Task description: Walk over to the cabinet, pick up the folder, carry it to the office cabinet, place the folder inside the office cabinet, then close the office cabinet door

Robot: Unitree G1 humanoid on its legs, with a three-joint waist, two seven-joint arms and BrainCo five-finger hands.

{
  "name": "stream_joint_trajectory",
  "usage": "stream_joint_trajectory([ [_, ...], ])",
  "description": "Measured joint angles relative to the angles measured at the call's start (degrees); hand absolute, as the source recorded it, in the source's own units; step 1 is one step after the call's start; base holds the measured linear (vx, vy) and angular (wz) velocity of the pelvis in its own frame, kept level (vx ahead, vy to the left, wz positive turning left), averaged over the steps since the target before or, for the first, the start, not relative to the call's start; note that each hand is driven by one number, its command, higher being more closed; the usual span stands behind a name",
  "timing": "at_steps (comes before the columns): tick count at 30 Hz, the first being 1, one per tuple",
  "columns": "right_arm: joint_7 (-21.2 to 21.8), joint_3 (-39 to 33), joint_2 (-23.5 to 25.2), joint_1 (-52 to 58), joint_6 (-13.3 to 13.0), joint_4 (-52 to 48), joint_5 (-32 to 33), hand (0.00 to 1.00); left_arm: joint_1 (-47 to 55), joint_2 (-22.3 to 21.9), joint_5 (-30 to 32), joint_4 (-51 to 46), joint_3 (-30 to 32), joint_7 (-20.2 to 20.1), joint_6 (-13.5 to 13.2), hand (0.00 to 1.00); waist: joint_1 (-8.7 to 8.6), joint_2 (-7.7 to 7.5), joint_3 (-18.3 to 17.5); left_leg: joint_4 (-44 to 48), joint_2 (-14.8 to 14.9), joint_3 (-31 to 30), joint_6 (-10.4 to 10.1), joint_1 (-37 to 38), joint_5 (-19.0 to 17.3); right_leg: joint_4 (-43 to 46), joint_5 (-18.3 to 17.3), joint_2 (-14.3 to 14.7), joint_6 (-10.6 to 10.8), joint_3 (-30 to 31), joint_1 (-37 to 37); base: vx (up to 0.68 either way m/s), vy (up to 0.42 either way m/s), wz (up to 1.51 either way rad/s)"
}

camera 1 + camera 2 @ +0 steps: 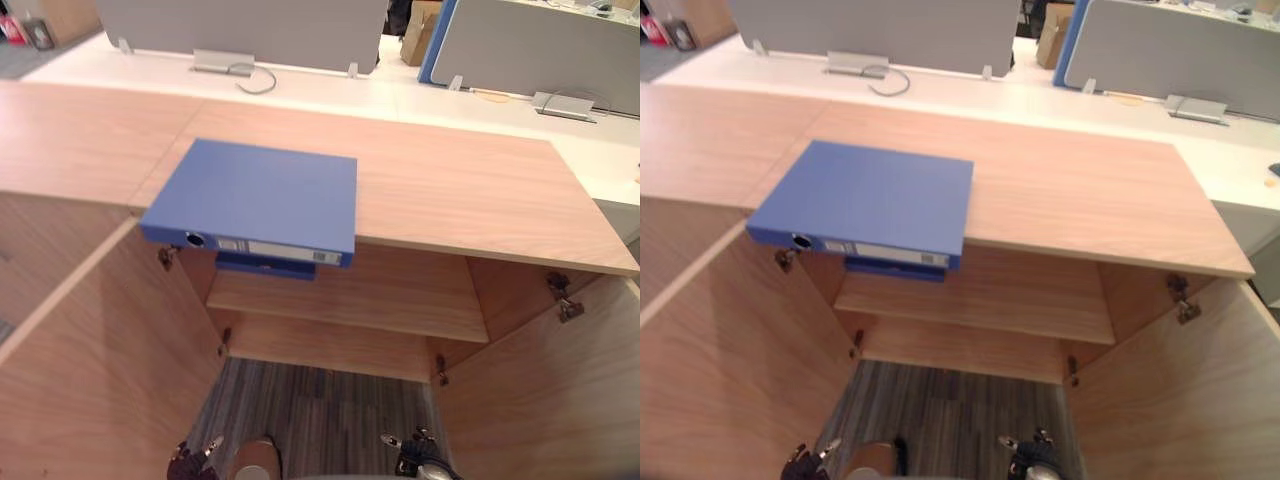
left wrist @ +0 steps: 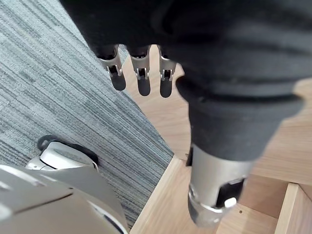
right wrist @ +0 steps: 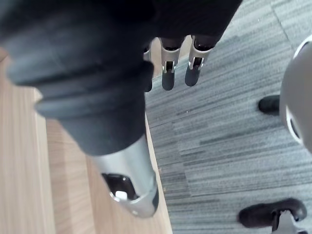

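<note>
Blue folder (image 1: pixel 255 195) tops cabinet (image 1: pixel 450 190), far from left hand (image 1: pixel 190 463), right hand (image 1: pixel 414 457).

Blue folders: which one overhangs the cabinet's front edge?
The folder on the cabinet top; the other blue one lies inside on the shelf beneath.

Folder (image 1: pixel 255 197) on cabinet top (image 1: pixel 460 190), overhanging the shelf (image 1: pixel 380 295) below

I face a long white desk (image 1: pixel 320 97): grey divider screens (image 1: pixel 240 30) stand along its far edge, a cardboard box (image 1: pixel 420 35) beyond it, grey striped carpet (image 1: pixel 320 415) well short of it
</note>
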Motion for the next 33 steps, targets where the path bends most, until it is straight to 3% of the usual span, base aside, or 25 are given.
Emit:
stream_joint_trajectory([
  [3,0.8,-0.3,-0.2,0.4,-0.2,-0.4,-0.1,0.0,0.0,0.0,-0.1,1.0,0.0,-0.8,0.3,0.0,-0.22,0.52,-0.4,-4.2,-1.0,2.9,0.8,2.9,0.5,0.0,1.3,-1.8,1.9,1.9,-1.3,0.04,0.052,-0.6],
  [5,1.4,-0.3,-0.7,0.8,-0.1,-0.5,-0.5,0.0,0.0,-0.2,-0.4,1.6,0.0,-2.0,0.4,0.0,-0.21,0.99,-0.6,-7.0,-1.5,4.4,1.7,4.6,1.0,3.1,1.3,-3.0,1.9,3.3,-3.6,-0.01,0.059,-0.59],
  [7,2.4,-0.5,-2.5,1.6,0.5,-1.9,-0.7,0.0,0.4,-0.8,-3.8,2.7,0.1,-4.3,0.8,0.0,-0.31,2.09,-0.8,-12.6,-2.5,6.4,2.3,8.9,1.6,17.1,1.3,-5.3,1.8,6.8,-11.1,-0.04,0.138,-0.69],
  [9,3.3,-0.3,-3.1,3.4,0.5,-3.2,-0.8,0.0,1.3,-0.7,-8.8,2.9,-0.1,-6.8,1.1,0.0,-1.36,2.08,-1.0,-15.0,-3.8,7.1,3.3,12.0,1.6,27.7,0.8,-8.4,0.0,7.2,-15.3,-0.02,0.114,-0.31],
  [10,3.5,-0.2,-3.3,3.6,0.6,-3.2,-0.8,0.0,1.5,-0.7,-9.9,2.9,-0.1,-7.3,1.1,0.0,-1.68,1.98,-1.1,-15.5,-4.1,7.0,3.3,12.8,1.6,28.8,0.7,-8.8,0.1,7.2,-15.7,0.02,0.047,0.0],
  [12,3.9,0.0,-3.4,4.1,0.5,-3.2,-0.6,0.0,1.7,-0.6,-13.4,2.8,-1.4,-8.7,1.0,0.0,-2.54,1.96,-1.1,-16.3,-4.3,6.5,3.3,13.5,1.6,27.5,-0.2,-8.1,0.4,7.1,-17.0,0.03,-0.002,0.14],
  [14,4.4,1.1,-3.7,3.9,0.5,-2.6,-0.6,0.0,1.9,-0.1,-18.4,2.8,-3.7,-10.2,1.1,0.0,-3.46,1.17,-1.7,-16.3,-4.3,4.0,2.8,13.0,1.9,18.5,-0.6,-5.3,0.9,7.2,-14.4,0.07,-0.094,0.4],
  [18,4.9,2.4,-4.0,4.2,1.2,-2.0,-0.8,0.0,2.1,-0.9,-25.3,-1.7,-6.4,-12.2,1.6,0.0,-2.26,1.13,-2.4,-16.9,-3.4,1.6,1.5,11.3,4.0,8.8,-1.3,-3.0,1.7,3.5,-10.0,0.13,-0.158,0.29],
  [24,4.9,6.6,-2.6,4.7,2.1,-1.9,-0.7,0.0,5.5,-2.4,-41.8,-17.8,-11.7,-14.3,1.4,0.0,-1.46,-1.27,-4.5,-19.1,-2.4,-2.1,0.6,12.0,5.1,1.0,-0.4,-0.8,2.6,-2.0,-4.2,0.08,-0.121,0.31],
  [28,4.9,7.1,-2.1,4.7,2.1,-2.0,-0.7,0.0,9.3,-4.2,-47.7,-29.8,-16.3,-14.2,1.0,0.0,-1.11,-1.71,-4.4,-22.3,-2.6,-3.0,0.7,13.7,6.9,-1.0,1.1,-0.4,2.8,-3.6,-2.5,0.01,0.004,0.13],
  [33,3.9,9.3,-2.2,4.9,2.1,-2.0,-2.3,0.0,12.6,-5.4,-46.9,-50.3,-21.0,-10.4,-1.6,0.0,-0.48,-2.08,-3.9,-24.0,-3.4,-5.4,0.9,13.0,8.8,-1.9,2.6,-0.7,2.7,-5.0,-1.9,-0.04,0.037,0.21],
])
